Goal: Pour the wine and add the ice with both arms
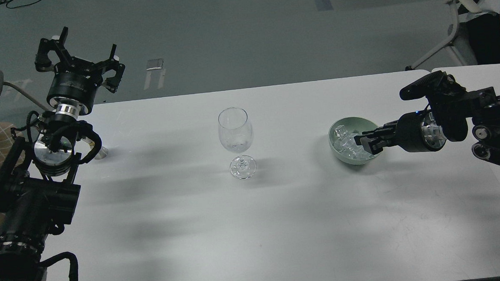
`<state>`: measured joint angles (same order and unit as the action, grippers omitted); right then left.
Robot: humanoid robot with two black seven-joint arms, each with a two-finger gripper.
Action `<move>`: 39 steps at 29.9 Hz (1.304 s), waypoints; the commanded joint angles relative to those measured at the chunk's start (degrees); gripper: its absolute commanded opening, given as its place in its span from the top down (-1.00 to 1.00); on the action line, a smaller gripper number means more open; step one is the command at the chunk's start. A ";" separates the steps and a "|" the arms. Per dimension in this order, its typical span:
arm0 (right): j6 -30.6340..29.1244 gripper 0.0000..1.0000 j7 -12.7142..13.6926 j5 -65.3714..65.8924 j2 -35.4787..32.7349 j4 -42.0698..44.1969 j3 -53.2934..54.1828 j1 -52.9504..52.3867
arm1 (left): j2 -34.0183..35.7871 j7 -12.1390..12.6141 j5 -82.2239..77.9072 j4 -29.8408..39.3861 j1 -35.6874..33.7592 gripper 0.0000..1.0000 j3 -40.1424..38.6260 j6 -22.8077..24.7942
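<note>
White table (246, 226) carries a wine glass (236, 136) at centre. Right gripper (366, 143) reaches just above the green bowl (337, 131) and its ice (347, 139); its finger gap is unclear. Left gripper (80, 48), far left, hangs spread wide, empty.

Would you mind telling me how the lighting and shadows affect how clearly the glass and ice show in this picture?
In the head view, soft, even light; broad blurred shadows band the table. The wine glass is faint against white, marked by its thin outline. The ice blends into the pale green bowl, above which the right gripper is dark; its fingers are indistinct.
</note>
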<state>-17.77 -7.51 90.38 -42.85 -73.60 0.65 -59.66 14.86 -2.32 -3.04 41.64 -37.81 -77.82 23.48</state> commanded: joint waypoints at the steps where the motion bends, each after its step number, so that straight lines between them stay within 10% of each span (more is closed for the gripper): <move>1: 1.34 0.47 0.21 3.31 0.84 0.91 0.05 1.74 | -0.10 -0.15 -0.04 0.37 0.37 -0.96 -0.14 -0.01; 39: 4.94 0.26 2.15 4.02 3.91 5.65 0.58 3.23 | -0.27 -0.15 0.05 1.87 0.28 -0.96 -0.75 -0.19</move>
<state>-12.91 -5.38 94.40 -39.62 -68.97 1.14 -56.42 14.59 -2.46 -2.98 43.53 -37.48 -78.58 23.26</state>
